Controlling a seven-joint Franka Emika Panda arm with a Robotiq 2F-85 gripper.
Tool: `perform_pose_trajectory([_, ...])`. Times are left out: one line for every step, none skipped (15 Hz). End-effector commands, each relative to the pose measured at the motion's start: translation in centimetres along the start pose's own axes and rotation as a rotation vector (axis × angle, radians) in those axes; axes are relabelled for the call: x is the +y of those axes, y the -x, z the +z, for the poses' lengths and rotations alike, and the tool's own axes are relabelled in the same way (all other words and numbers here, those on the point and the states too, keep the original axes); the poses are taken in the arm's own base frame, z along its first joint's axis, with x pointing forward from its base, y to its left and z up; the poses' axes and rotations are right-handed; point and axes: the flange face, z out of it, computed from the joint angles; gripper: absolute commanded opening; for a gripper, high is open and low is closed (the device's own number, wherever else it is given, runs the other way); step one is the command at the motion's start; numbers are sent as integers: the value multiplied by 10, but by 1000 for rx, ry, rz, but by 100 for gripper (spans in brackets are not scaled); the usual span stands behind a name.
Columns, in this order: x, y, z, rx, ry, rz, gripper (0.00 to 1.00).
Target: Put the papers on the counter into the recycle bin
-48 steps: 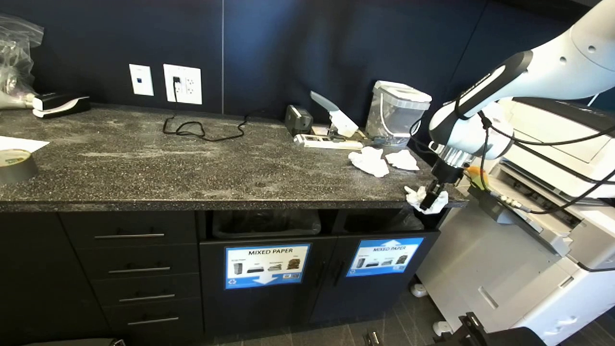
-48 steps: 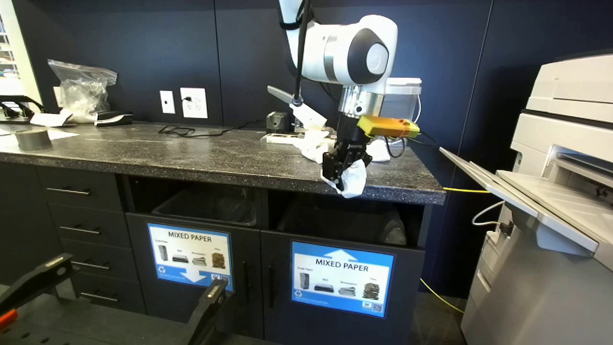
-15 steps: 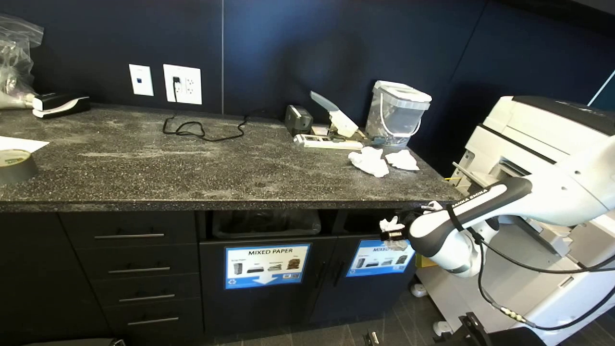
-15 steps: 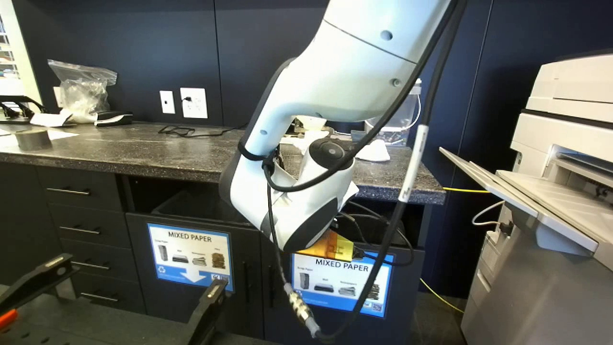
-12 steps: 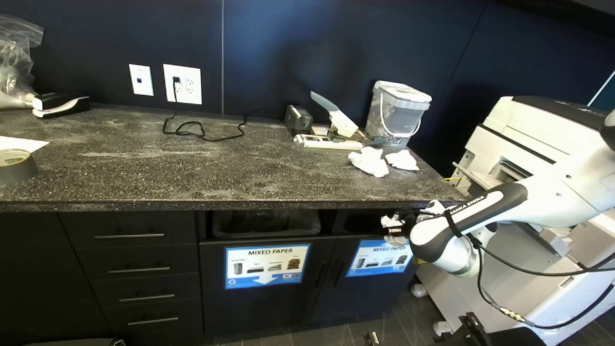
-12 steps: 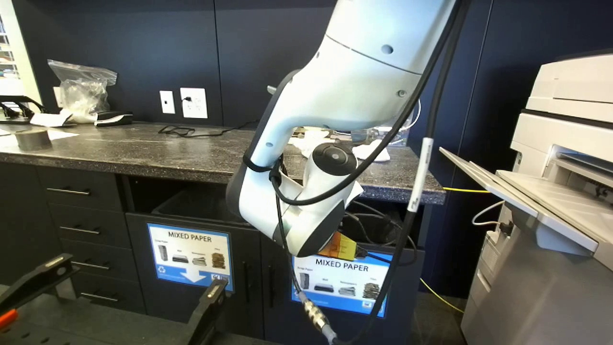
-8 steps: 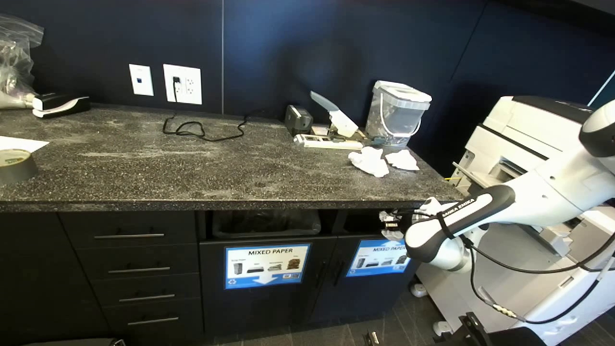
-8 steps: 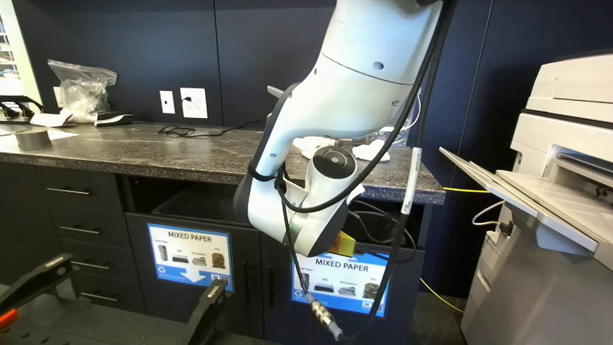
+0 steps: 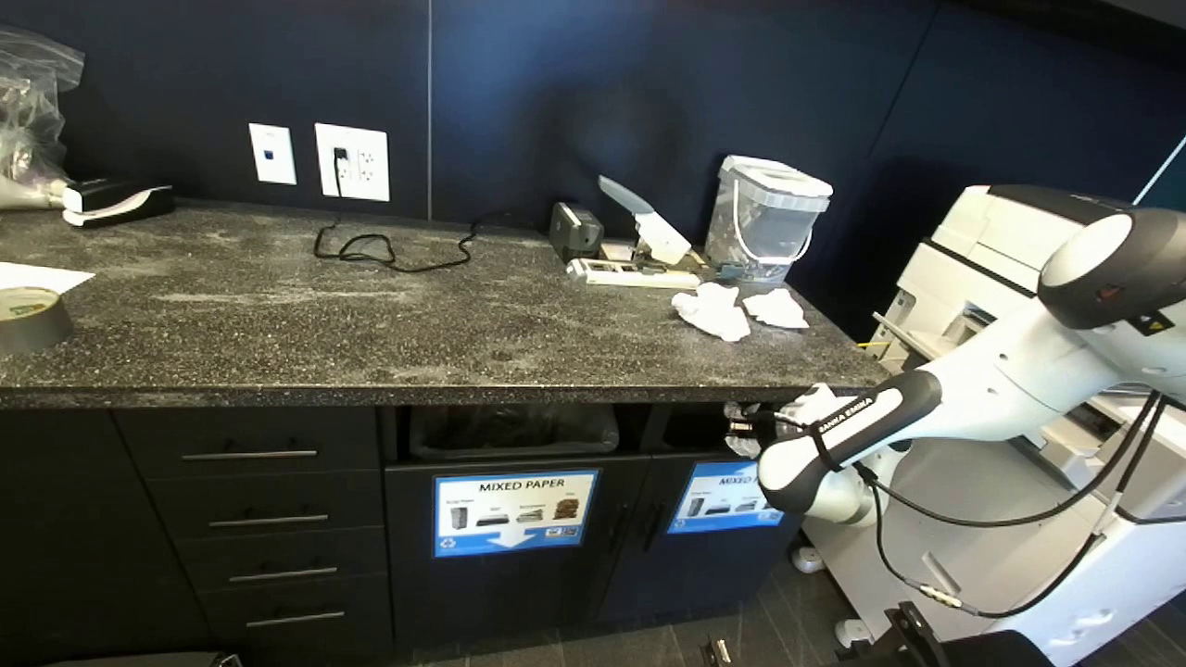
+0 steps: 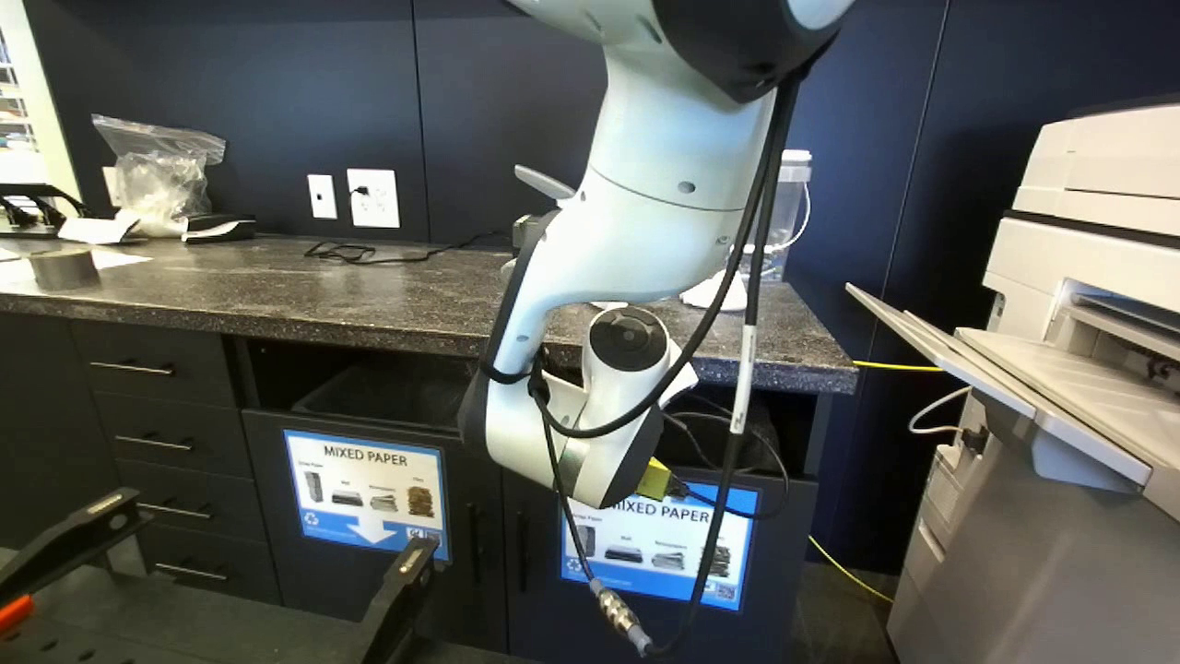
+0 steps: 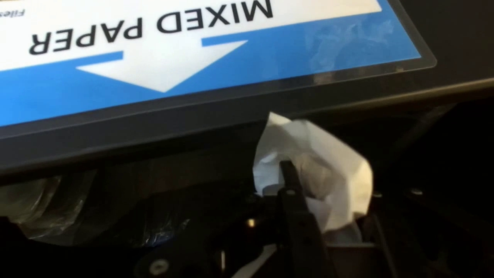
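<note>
Dark grey speckled counter [image 9: 417,324], white papers [image 9: 712,313], dark recycle bin [image 9: 695,428], blue-and-white sign [image 10: 647,544]

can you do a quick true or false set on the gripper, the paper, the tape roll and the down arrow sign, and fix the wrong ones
1. The tape roll lies on the counter. True.
2. The counter holds no loose paper. False: white scraps lie near the clear tub.
3. The gripper is closed on a crumpled paper. True.
4. The gripped paper is above the counter's top. False: it is lower, at the opening of the recycle bin.
5. The sign with a downward arrow reads MIXED PAPER. True.
</note>
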Motion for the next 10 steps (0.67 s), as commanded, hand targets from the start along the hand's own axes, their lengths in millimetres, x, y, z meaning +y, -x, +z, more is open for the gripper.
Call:
perform_pose_trajectory([3,5,18,71,17,49,11])
perform_pose_trajectory([2,6,21,81,17,56,12])
perform_pose_trajectory([1,7,24,87,20,62,12])
perform_pose_trajectory([1,5,27,93,20,68,12])
perform_pose_trajectory([0,5,30,100,21,71,12])
perform_pose_trajectory([-1,4,33,104,23,73,12])
perform_pose_trajectory([-1,3,35,108,23,77,11])
perform_pose_trajectory([-1,3,37,110,25,80,11])
perform_pose_trajectory([-2,2,40,113,26,80,11])
perform_pose_trajectory([-2,1,41,115,27,81,12])
